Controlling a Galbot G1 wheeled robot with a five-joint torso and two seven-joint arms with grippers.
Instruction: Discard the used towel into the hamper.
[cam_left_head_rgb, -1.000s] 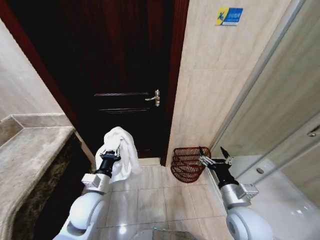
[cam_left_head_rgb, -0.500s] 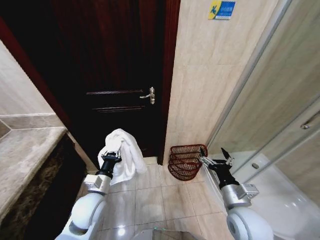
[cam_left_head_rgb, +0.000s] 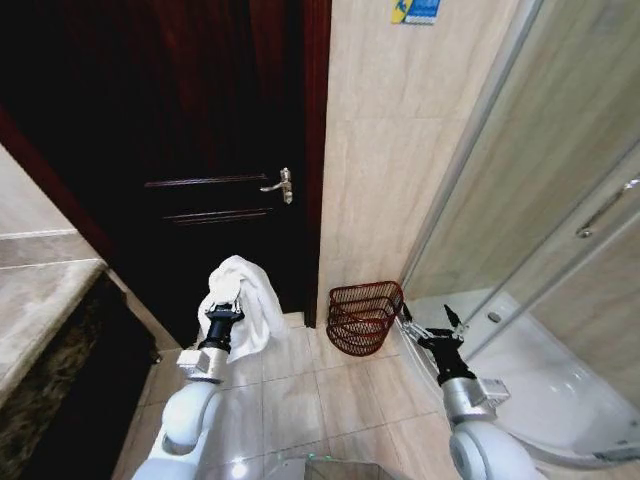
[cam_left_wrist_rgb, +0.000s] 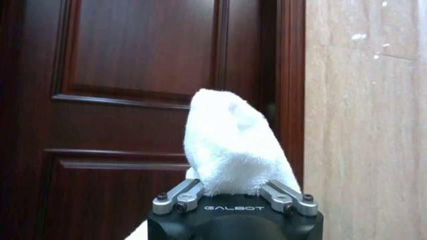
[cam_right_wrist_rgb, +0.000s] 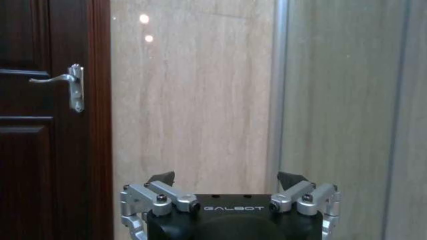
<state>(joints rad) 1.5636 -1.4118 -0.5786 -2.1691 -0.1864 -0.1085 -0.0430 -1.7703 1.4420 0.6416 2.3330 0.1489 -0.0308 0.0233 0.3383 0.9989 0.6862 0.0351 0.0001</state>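
At seven o'clock the left gripper (cam_left_head_rgb: 222, 312) is clamped on the white towel (cam_left_head_rgb: 243, 300), raised above the floor. At five o'clock the right gripper (cam_left_head_rgb: 432, 325) spreads wide, empty. Beyond, the hamper (cam_left_head_rgb: 362, 316) sits against the wall beside the door (cam_left_head_rgb: 190, 150).

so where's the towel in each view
Head view: the white towel sits left of centre, clamped in the left gripper, before the dark door.
Left wrist view: the towel rises from the fingers, centre.
Right wrist view: no towel.
Shared landmark: the door handle.
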